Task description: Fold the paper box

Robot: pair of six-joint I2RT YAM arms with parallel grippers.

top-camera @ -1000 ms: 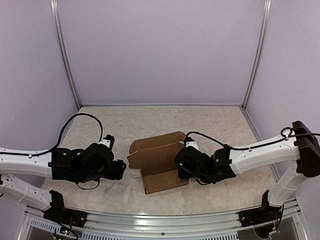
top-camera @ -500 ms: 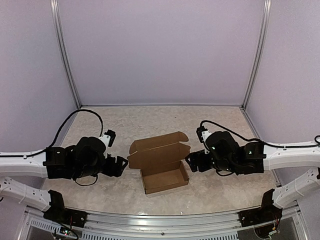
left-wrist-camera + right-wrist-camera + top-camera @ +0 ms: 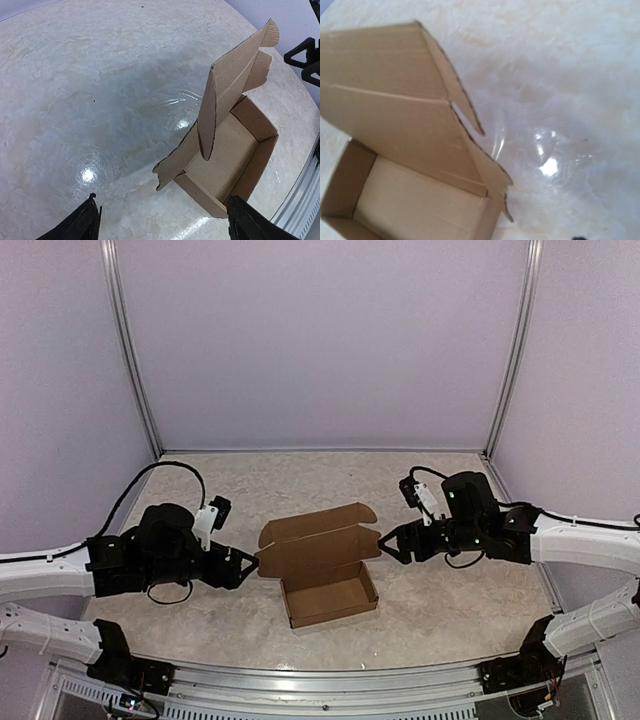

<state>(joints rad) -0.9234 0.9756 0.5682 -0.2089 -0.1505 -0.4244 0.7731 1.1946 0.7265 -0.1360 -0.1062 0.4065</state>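
Paper box (image 3: 322,580): lies in the middle of the desk (image 3: 450,490), plain brown and not closed.
Tray (image 3: 330,602): the near part of the box, with low walls and an open top. Its inside looks bare.
Lid (image 3: 318,530): rises from the tray's far wall, creased along its length and leaning a little over the tray. A ragged tab juts from each end.
Left fingers (image 3: 82,227): just left of the box at about lid height, spread wide with nothing between them. The left wrist view cuts them off at its bottom edge — only two dark tips show.
Right fingers (image 3: 302,50): just right of the box, level with the lid's right tab, parted and holding nothing. From above I cannot tell whether a tip touches the tab.
Right wrist view: soft and blurred. Its own fingers are out of frame except for a dark speck at the bottom edge.
Hidden: the lid's back face and the tray's outer far wall — the lid blocks both.
Glare: bright patches on the desk beside the box, in both wrist views.
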